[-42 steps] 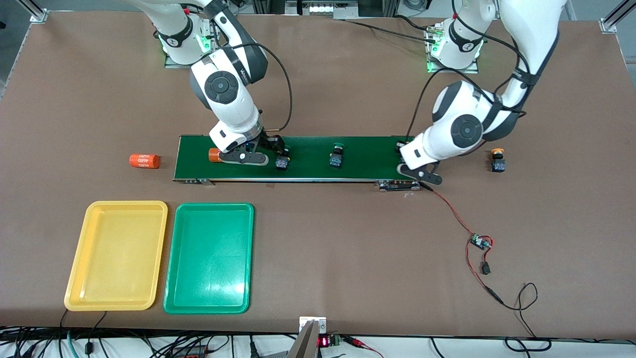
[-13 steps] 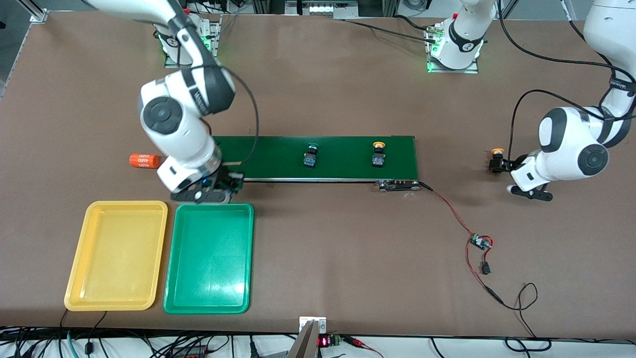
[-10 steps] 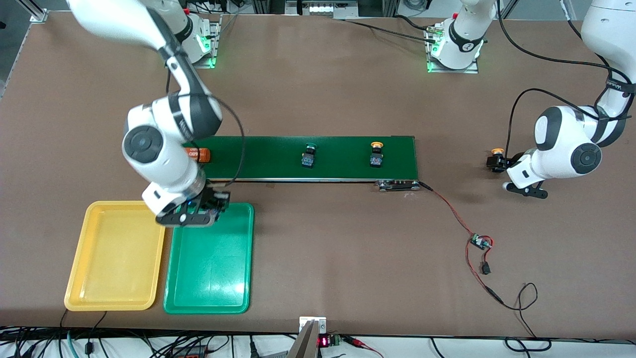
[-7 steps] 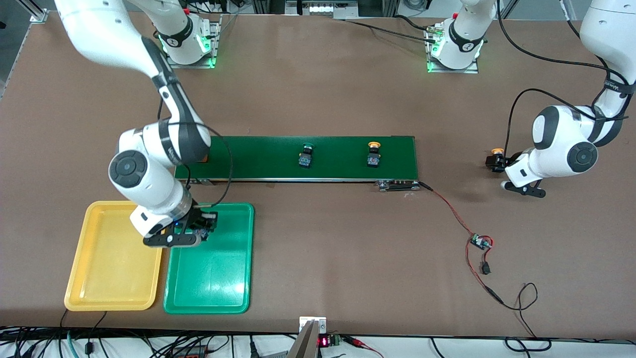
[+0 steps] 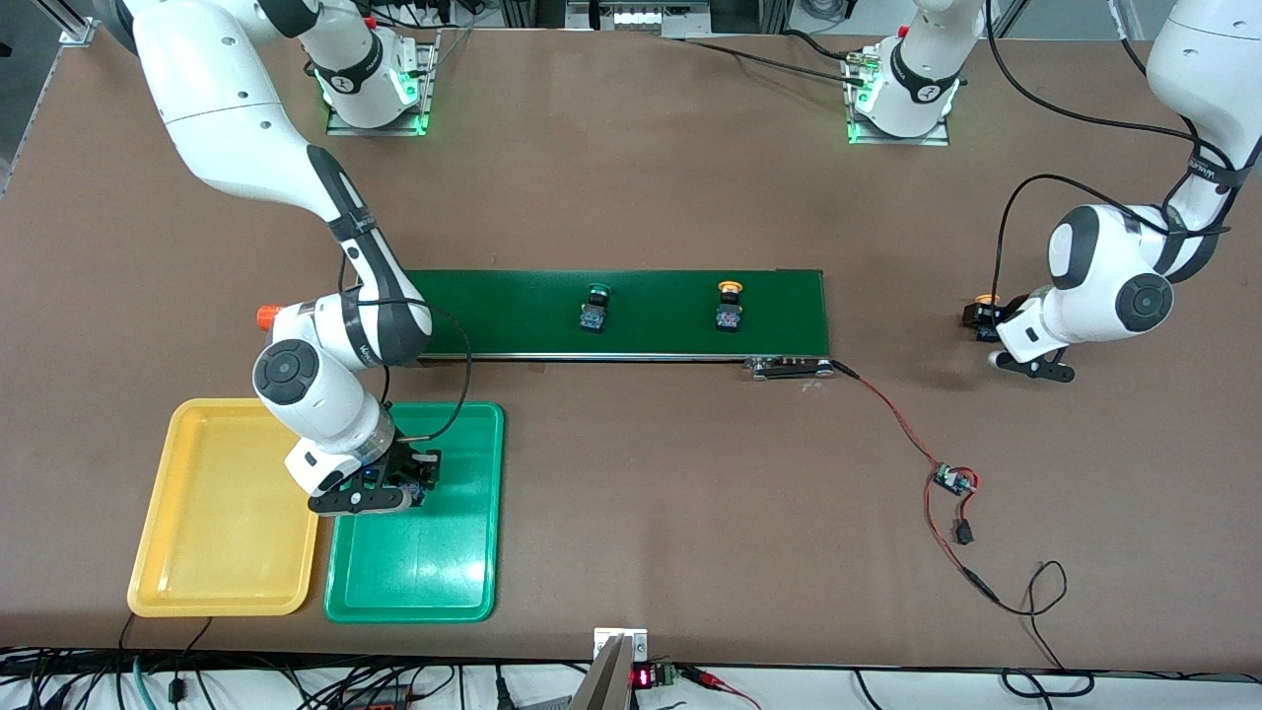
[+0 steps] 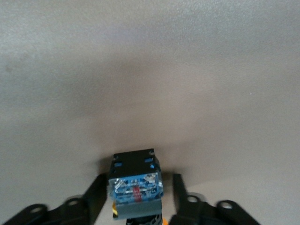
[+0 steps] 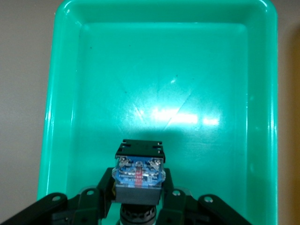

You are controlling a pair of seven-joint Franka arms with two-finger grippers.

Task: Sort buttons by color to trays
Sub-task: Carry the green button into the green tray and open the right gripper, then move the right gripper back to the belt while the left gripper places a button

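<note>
Gripping a black-and-blue button [image 7: 139,176], the right tool [image 7: 138,197] overhangs the green tray [image 7: 220,56].

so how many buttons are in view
4: two on the belt, a green-capped button and a yellow-capped button; one in the right gripper over the green tray; one between the left gripper's fingers.

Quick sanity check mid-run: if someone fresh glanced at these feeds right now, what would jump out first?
The right gripper hangs over the green tray, shut on a button. At the left arm's end of the table, the left gripper straddles a yellow-capped button standing on the bare tabletop, jaws on either side of it. Two more buttons, one green-capped and one yellow-capped, stand on the dark green conveyor belt.
</note>
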